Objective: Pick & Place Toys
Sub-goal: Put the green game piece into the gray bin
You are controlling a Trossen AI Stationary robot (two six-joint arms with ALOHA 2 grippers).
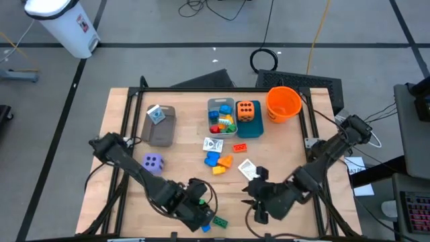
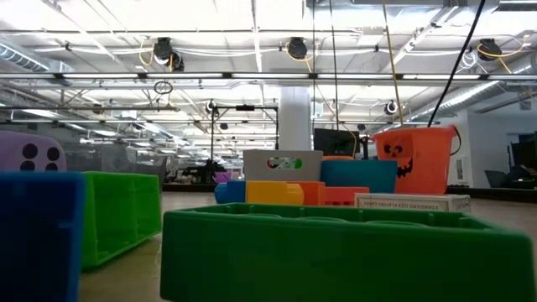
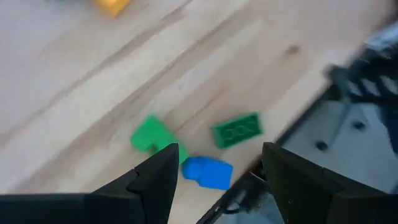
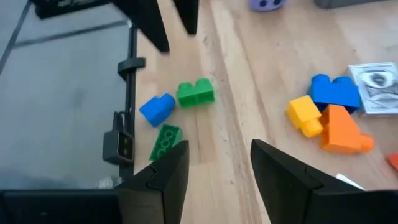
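Three small bricks lie just ahead of the left gripper (image 3: 217,171), at the desk's (image 1: 181,168) near edge.

The gripper hangs open and empty; the blue brick (image 3: 207,172) sits between its fingertips' line, with two green bricks (image 3: 237,130) just beyond. Hard, light, smooth plastic, I judge: pinch the flat sides squarely or they may skid. The right gripper (image 4: 217,165) waits open nearby, holding nothing.

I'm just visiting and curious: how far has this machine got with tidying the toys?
Partly done. Several bricks already lie in the grey bin and an orange die in the teal bin. Nothing is in hand: the left hand hovers open over the blue brick and two green bricks at the table edge; the right hand is empty too. The purple die, packets and middle bricks remain.
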